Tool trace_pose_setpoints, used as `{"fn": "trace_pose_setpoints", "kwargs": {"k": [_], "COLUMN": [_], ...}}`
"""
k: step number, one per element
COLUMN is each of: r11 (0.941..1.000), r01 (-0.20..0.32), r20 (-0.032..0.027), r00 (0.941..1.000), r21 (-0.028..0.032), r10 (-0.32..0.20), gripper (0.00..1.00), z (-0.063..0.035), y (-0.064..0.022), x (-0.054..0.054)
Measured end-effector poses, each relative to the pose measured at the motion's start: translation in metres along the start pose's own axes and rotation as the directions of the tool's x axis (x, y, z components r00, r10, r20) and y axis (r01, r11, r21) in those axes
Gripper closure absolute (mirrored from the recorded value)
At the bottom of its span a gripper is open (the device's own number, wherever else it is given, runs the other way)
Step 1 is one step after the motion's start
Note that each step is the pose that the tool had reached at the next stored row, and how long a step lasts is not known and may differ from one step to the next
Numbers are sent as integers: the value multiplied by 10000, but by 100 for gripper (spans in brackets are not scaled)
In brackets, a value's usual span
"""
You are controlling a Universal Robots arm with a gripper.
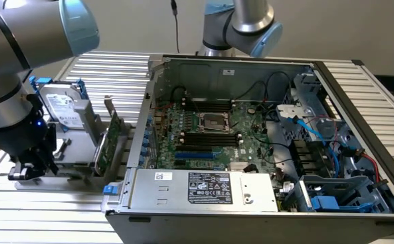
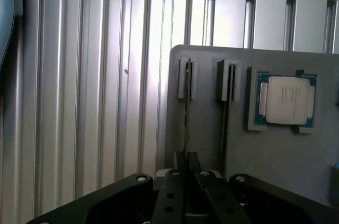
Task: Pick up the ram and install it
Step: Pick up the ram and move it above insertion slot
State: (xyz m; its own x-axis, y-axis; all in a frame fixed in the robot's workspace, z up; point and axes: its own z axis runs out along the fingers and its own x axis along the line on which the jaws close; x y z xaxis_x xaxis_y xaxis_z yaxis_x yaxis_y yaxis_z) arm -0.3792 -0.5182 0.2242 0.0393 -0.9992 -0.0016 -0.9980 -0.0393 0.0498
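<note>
The ram (image 2: 186,113), edge-on in the grey holder (image 2: 212,144), is clamped by the gripper (image 2: 186,170) and could be jammed or bent if lifted askew.

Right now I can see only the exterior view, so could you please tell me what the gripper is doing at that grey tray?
Observer: The gripper is down on a thin memory stick standing on edge in a slot of the tray.
Operator: Are its fingers closed on it?
Observer: Yes, the fingers press against both its sides.
Operator: What lies beside it?
Observer: What looks like a second stick stands in the next slot, and a processor chip lies past that.
</note>
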Motion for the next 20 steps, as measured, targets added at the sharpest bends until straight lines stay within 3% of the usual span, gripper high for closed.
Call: {"fn": "trace_pose_setpoints", "kwargs": {"k": [5,16,20], "r11": [10000,9993,9992], "r01": [2,3,3], "r20": [16,43,44], "r00": [10000,10000,10000], "r21": [-63,-366,-393], "r10": [-2,-1,-2], "gripper": [87,87,87], "z": [-162,-464,-624], "y": [-6,-170,-226], "x": [1,7,5]}}
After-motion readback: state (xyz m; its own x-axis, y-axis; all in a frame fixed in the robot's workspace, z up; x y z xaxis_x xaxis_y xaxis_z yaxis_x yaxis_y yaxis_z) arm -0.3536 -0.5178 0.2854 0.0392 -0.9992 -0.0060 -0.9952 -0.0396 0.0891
